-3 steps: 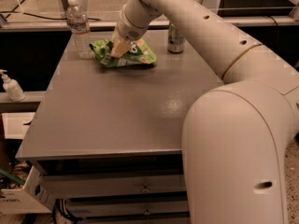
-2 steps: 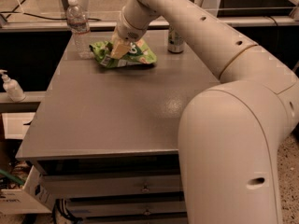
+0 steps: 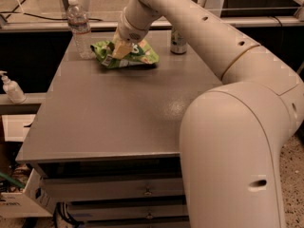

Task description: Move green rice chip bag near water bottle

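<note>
The green rice chip bag (image 3: 137,57), crinkled bright green with a dark patch and white lettering, lies flat on the counter (image 3: 109,122) just right of the water bottle (image 3: 80,28). The hand (image 3: 121,49) sits on the bag's top; its grip state cannot be determined. The bottle stands at the far-left corner, with open counter in front of it.

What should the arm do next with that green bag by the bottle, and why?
Probably lift the gripper straight up and away from the green rice chip bag. The bag already lies flat on the table, just right of the water bottle with only a narrow gap, so pushing further could tip the bottle.
</note>
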Available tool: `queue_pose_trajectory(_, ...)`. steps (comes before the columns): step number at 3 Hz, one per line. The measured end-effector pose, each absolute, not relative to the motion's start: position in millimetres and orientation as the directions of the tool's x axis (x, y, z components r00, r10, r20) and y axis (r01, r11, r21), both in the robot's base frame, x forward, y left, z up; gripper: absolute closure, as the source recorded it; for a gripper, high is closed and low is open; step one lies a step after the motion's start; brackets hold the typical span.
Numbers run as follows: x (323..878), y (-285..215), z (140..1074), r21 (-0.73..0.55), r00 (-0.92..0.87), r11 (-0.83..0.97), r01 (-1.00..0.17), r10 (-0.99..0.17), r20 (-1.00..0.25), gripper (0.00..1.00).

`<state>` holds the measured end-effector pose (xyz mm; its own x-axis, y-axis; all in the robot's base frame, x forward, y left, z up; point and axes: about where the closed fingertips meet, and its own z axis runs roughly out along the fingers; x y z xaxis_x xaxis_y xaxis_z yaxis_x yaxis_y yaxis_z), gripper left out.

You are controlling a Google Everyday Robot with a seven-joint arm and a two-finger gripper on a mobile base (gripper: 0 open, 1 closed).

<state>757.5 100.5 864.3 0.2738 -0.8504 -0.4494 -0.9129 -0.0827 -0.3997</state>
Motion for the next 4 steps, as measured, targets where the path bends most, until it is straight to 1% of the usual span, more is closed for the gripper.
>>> queue_pose_trajectory(1, 756, 96, 854, -0.382, 0.257, -0.079, -0.921, -0.859, -0.443, 0.13)
queue_pose_trajectory(2, 755, 91, 849, -0.372, 0.244, -0.073, -0.925, -0.865, -0.439, 0.0)
queue_pose_trajectory(3, 749, 81, 850, -0.368, 0.229, -0.055, -0.928, -0.865, -0.447, 0.0)
queue_pose_trajectory(4, 728, 60, 867, -0.359, 0.196, -0.004, -0.933, -0.844, -0.499, 0.0)
